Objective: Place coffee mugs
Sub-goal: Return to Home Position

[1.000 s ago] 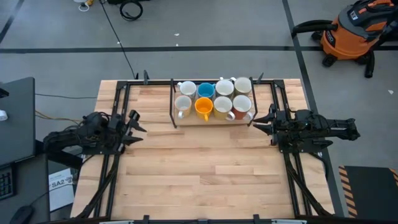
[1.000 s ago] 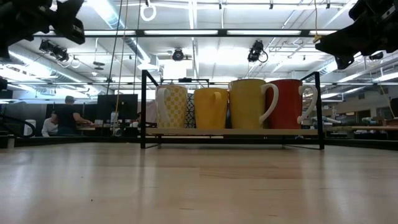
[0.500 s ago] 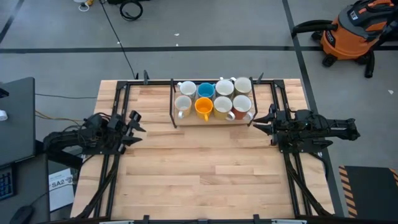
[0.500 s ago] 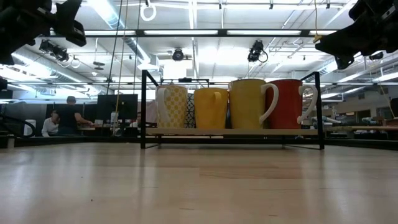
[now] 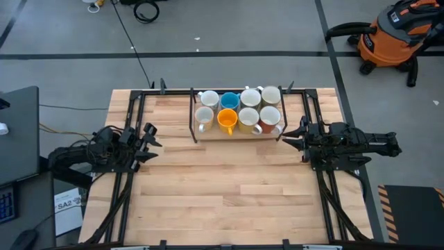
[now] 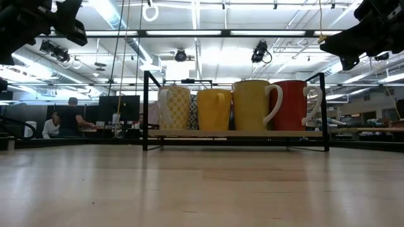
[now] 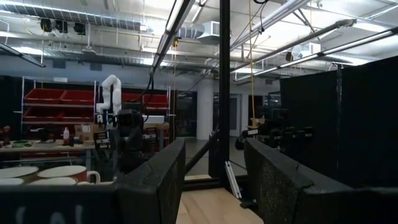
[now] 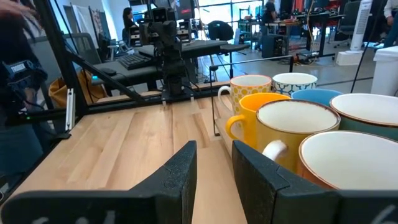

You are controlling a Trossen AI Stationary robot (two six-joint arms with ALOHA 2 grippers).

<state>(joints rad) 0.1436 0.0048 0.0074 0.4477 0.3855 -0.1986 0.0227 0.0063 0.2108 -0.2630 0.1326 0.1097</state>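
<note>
From above, almost nothing has moved in the last second. The left claw [image 5: 148,142] has turned a touch in place near the left edge of the desk [image 5: 229,187], and the right claw [image 5: 291,136] has held its place just off the right end of the shelf [image 5: 193,126]. All eight coffee mugs [image 5: 239,110] stand on that shelf at the desk's far side, in two rows of four, and none is left on the bare wood. We judge the placing done and the arms only settling toward rest. A sheet [image 5: 66,204] on the floor by the desk's left edge reads "SA2". The orange vacuum [image 5: 392,35] shows no wording we can make out.

From desk height, the front row of coffee mugs [image 6: 252,104] stands upright and side by side. One cream mug bears a pattern but no lettering. Both arms hang high at the upper corners, clear of the shelf [image 6: 233,133]. A person [image 6: 63,117] sits far behind.

At the left wrist, the left claw [image 7: 214,180] stands wide with nothing between its fingers [image 7: 155,186].

At the right wrist, the right claw [image 8: 214,167] stands parted more narrowly and holds nothing, with the coffee mugs [image 8: 283,124] close beside it
</note>
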